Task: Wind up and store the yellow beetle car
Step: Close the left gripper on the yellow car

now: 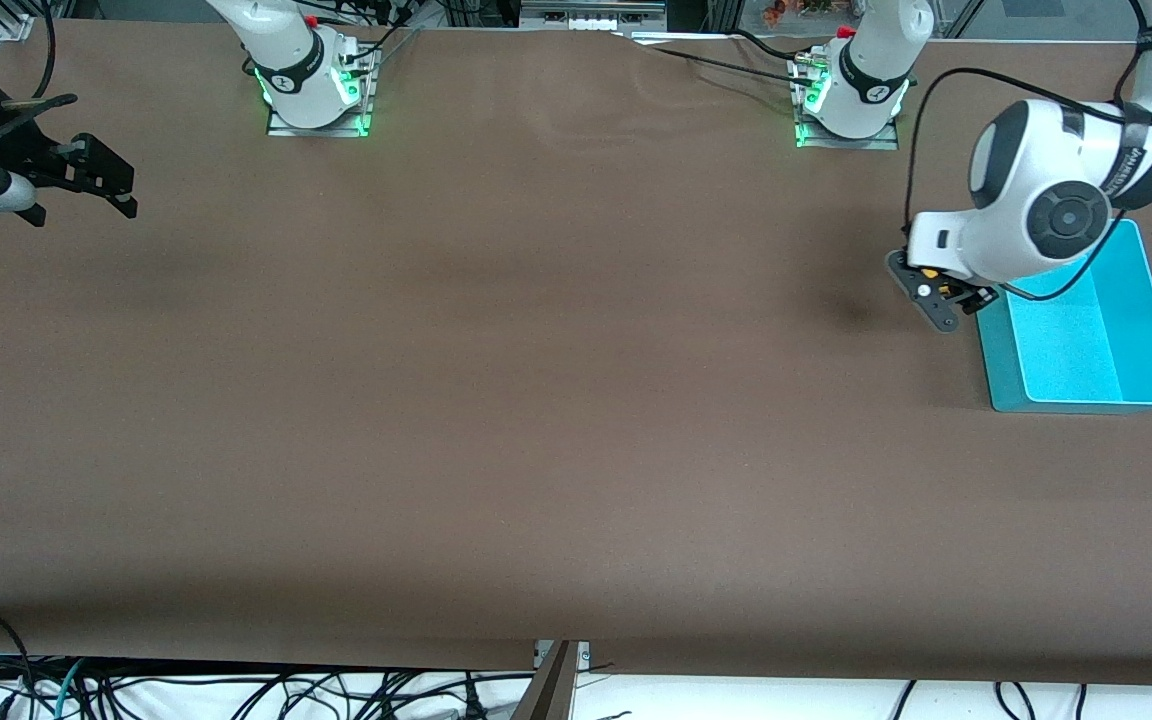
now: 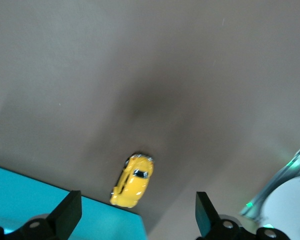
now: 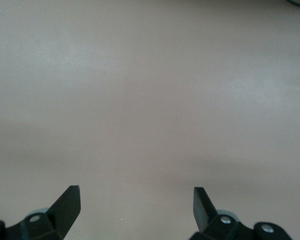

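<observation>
The tiny bright yellow beetle-shaped toy car [image 2: 132, 181] with dark windows sits on the brown cloth-covered bench [image 1: 536, 420], just beside the outer wall of the shallow turquoise plastic bin [image 1: 1151, 300] at the left arm's end of the bench. From the front camera only a speck of yellow [image 1: 929, 271] shows under the arm's white wrist. The left pincer [image 2: 138, 215] hangs over the car with its two black fingers [image 2: 66, 212] spread wide apart, holding nothing; the car lies between them in the wrist view, clear of both. The right pincer [image 1: 108, 185] waits at the right arm's end of the bench, its fingers [image 3: 67, 202] also wide apart and empty, over bare brown cloth.
</observation>
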You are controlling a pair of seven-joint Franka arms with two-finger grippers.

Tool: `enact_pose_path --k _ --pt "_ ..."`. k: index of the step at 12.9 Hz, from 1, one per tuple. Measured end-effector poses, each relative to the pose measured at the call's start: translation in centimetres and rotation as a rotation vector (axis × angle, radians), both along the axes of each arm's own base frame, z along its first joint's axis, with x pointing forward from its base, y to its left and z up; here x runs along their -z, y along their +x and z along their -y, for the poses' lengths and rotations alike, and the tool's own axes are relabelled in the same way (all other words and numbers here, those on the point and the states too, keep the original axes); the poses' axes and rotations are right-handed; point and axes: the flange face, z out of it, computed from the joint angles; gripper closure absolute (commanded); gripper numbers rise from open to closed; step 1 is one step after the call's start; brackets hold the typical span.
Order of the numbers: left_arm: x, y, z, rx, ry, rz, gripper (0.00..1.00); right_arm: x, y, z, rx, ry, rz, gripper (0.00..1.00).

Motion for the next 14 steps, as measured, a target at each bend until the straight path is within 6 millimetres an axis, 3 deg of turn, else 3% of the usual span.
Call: enact_pose_path --k 2,5,7,10,14 --pt "2.8 -1.4 -3.2 0.036 -0.04 0.005 0.0 0.1 0.0 -0.3 -0.005 0.003 -0.003 0.0" --pt "7.9 -4.4 -4.2 0.041 -0.067 0.025 0.0 0.3 0.1 -0.6 -0.01 0.008 -0.006 0.0" --pt "10.0 -5.6 -4.9 0.054 -0.087 0.017 0.0 0.3 0.2 -0.5 -0.004 0.016 -0.009 0.0" --pt "11.6 -5.7 -4.9 0.084 -0.091 0.016 0.0 0.2 0.5 -0.2 0.009 0.024 -0.024 0.0" --pt "12.0 -5.5 -5.5 0.179 -0.043 0.027 0.0 1.0 1.1 -0.3 0.008 0.025 -0.046 0.0"
